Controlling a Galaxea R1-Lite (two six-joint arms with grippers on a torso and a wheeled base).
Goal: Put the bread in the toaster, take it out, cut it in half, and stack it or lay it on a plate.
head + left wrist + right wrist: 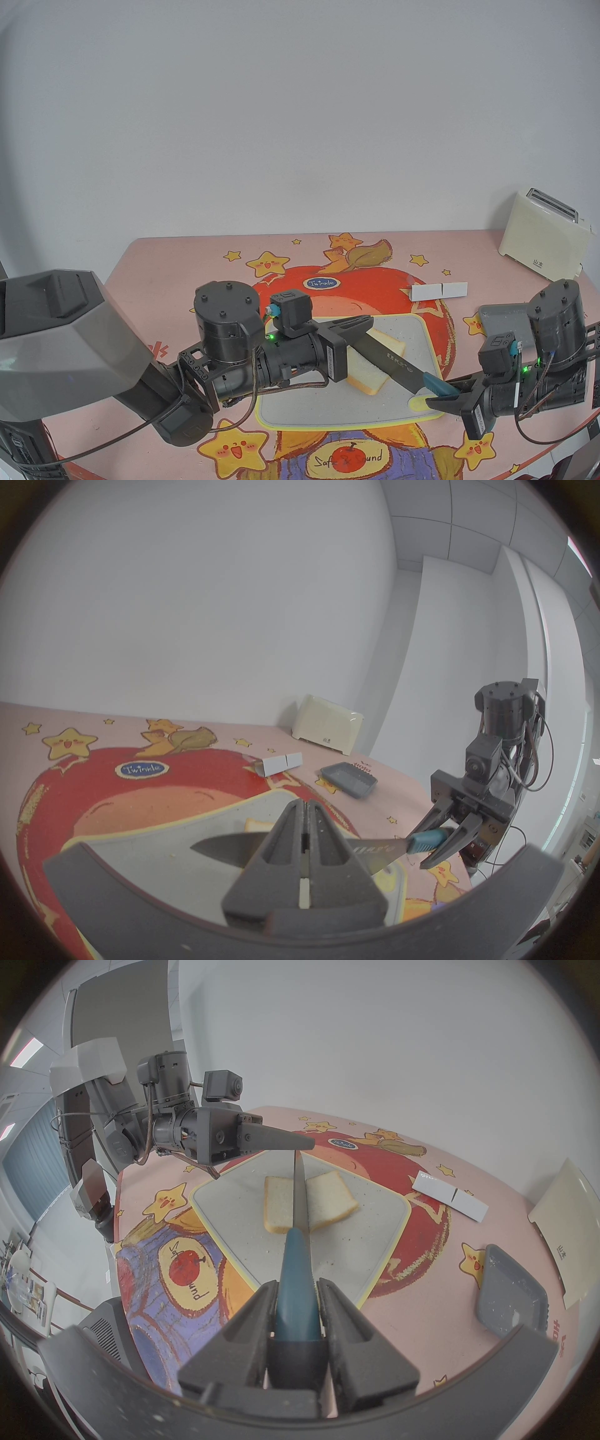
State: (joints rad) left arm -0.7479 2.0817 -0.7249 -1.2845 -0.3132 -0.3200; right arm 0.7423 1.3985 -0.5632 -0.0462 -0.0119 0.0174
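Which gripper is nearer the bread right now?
Left. The left gripper hangs just above the bread; the right gripper holds the knife at the cutting board edge.

Head camera looks down at the table (175, 262); wrist cameras face each other, close over the shared cutting board (325, 406).

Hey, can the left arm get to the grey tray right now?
Probably not directly: the grey tray sits far over on the right, and the knife held in the right tool crosses the path from the left tool.
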